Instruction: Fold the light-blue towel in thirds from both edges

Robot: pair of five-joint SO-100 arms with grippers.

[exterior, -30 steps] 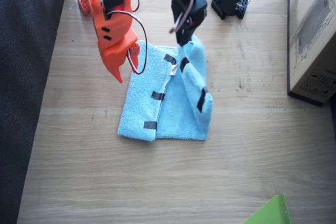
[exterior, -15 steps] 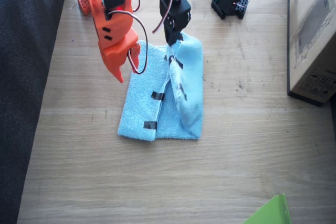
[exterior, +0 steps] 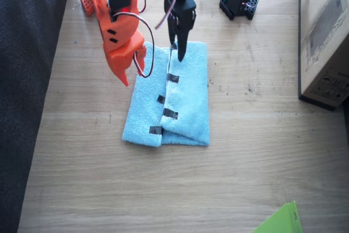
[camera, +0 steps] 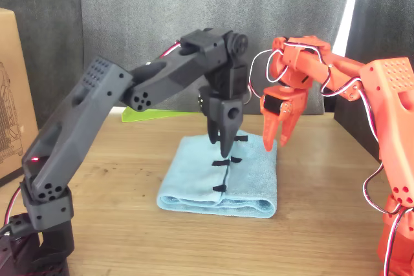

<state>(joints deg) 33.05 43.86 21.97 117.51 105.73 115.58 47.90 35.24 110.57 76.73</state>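
Lying flat on the wooden table [exterior: 262, 151], the light-blue towel [exterior: 188, 102] had both sides folded inward, its taped edges [exterior: 168, 95] meeting along a seam down the middle. Directly above the far end of that seam hung the left gripper [exterior: 180, 53], black, pointing down, jaws parted a little and holding nothing, tips just clear of the cloth. Beside it the orange right gripper [exterior: 131, 66] hovered over the towel's other flap, slightly open and empty.

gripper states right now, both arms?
Left gripper: open, empty, just above the towel.
Right gripper: open, empty, hanging over the towel's edge.
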